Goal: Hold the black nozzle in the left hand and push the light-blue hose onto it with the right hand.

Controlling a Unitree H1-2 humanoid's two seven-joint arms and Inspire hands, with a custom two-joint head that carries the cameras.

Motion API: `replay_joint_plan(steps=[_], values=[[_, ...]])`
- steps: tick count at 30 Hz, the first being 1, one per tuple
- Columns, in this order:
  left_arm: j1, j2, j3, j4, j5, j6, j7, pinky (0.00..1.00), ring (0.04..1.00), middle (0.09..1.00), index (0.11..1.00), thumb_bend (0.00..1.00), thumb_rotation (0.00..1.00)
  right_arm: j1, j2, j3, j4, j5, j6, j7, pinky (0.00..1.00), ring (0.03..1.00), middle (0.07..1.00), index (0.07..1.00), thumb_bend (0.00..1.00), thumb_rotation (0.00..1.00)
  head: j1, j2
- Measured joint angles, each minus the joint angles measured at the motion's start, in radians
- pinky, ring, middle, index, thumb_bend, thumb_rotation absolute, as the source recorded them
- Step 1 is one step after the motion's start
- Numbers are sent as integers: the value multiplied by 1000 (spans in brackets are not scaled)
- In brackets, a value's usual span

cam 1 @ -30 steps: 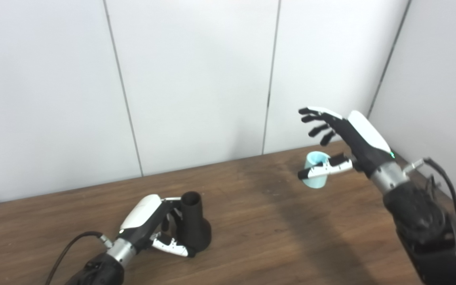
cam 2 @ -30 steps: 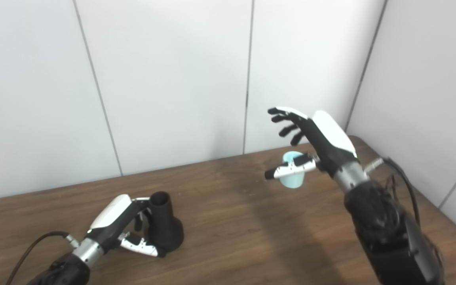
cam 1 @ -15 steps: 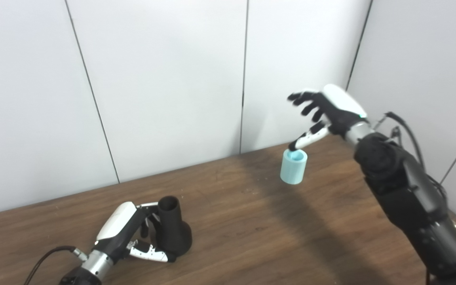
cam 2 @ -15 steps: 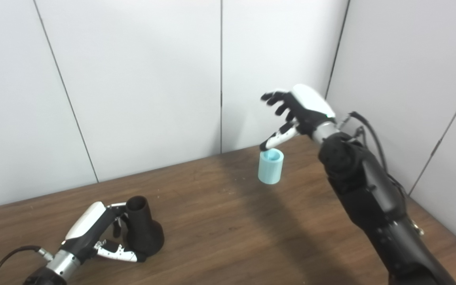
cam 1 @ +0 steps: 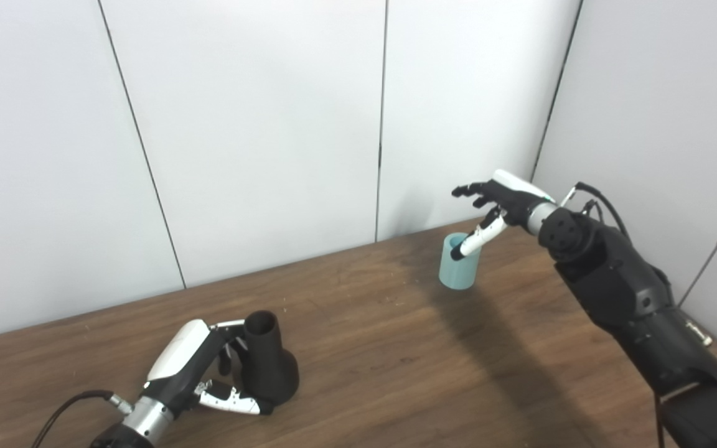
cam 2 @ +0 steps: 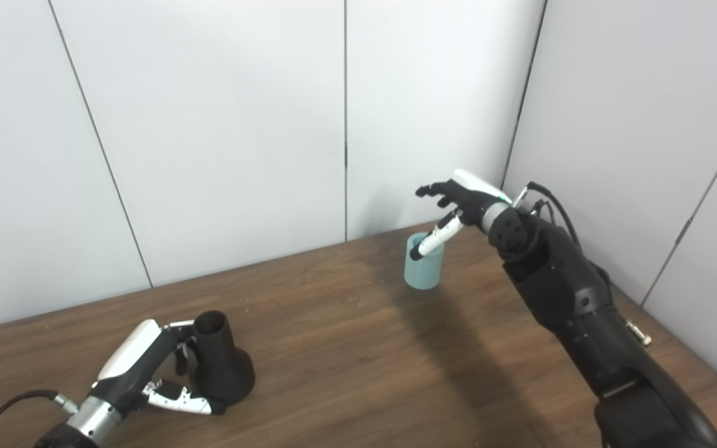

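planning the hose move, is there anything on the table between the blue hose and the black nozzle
Nothing visible. The light-blue hose stands upright at the far right of the table, the black nozzle near left in the left hand. Only bare wood lies between them. The right hand is open above the hose, thumb in front of its rim.

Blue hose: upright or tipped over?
Upright. The hose stands on end on the table, open mouth facing up, with the right hand open above it.

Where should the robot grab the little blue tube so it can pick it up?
Around its round side wall, coming from the right. The light-blue hose stands upright with its opening on top, and the open right hand is already there beside its rim.
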Motion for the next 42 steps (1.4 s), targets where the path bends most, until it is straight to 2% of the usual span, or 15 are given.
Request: replay_joint_plan(steps=[1, 2, 6, 7, 8, 10, 12, 16, 19, 26, 30, 38, 41, 42], values=[[1, 1, 1, -2, -1, 0, -1, 482, 477, 475, 491, 527, 0, -3, 0, 14, 5, 1, 9, 12, 850, 949, 969, 912, 869, 189, 0, 0], [1, 1, 2, -2, -3, 0, -5, 488, 478, 475, 491, 527, 0, -9, 0, 27, 16, 0, 14, 22, 939, 961, 975, 917, 890, 201, 0, 0], [1, 4, 5, -7, -7, 0, -18, 474, 475, 475, 491, 527, 0, -29, -1, 76, 47, -21, 35, 46, 998, 972, 975, 916, 935, 238, 8, 3], [1, 4, 6, -8, -7, 1, -19, 469, 472, 475, 491, 527, 0, -32, -1, 85, 50, -27, 36, 46, 926, 943, 967, 909, 927, 207, 8, 3], [1, 4, 6, -8, -7, 1, -20, 468, 472, 475, 491, 527, 0, -34, 0, 87, 55, -27, 34, 44, 911, 937, 966, 908, 925, 201, 8, 3], [1, 4, 6, -8, -7, 1, -21, 467, 470, 475, 491, 527, 0, -35, 4, 82, 71, -22, 21, 20, 818, 897, 953, 892, 921, 175, 12, 6], [1, 4, 6, -8, -7, 2, -21, 472, 463, 475, 491, 527, 0, -35, 12, 69, 105, -12, -13, -12, 778, 866, 934, 870, 918, 161, 14, 8], [7, 6, 6, -25, -6, 14, -21, 513, 461, 476, 491, 527, 0, -27, 28, 71, 151, -10, -78, -53, 726, 827, 889, 839, 916, 154, 18, 14], [11, 7, 5, -39, -6, 34, -24, 508, 466, 477, 490, 527, 0, -27, 31, 87, 167, -20, -112, -73, 699, 812, 872, 825, 915, 153, 18, 17], [13, 10, 6, -46, -6, 36, -30, 455, 474, 479, 489, 527, 0, -27, 31, 103, 163, -54, -127, -84, 629, 726, 794, 747, 841, 74, 20, 21], [13, 10, 8, -46, -6, 36, -30, 430, 468, 481, 488, 527, 0, -27, 31, 106, 163, -63, -139, -92, 622, 716, 774, 719, 807, 31, 21, 23], [22, 14, 11, -59, -6, 37, -31, 471, 465, 481, 488, 527, 0, -24, 44, 113, 162, -70, -149, -96, 583, 674, 730, 699, 790, 12, 23, 35], [28, 17, 12, -68, -6, 38, -31, 481, 466, 481, 488, 527, 0, -18, 48, 115, 162, -77, -150, -110, 552, 619, 650, 634, 774, 1, 26, 41], [29, 18, 12, -70, -6, 38, -31, 489, 467, 481, 488, 527, 0, -15, 49, 115, 160, -79, -151, -115, 520, 582, 566, 545, 629, 0, 26, 41]])
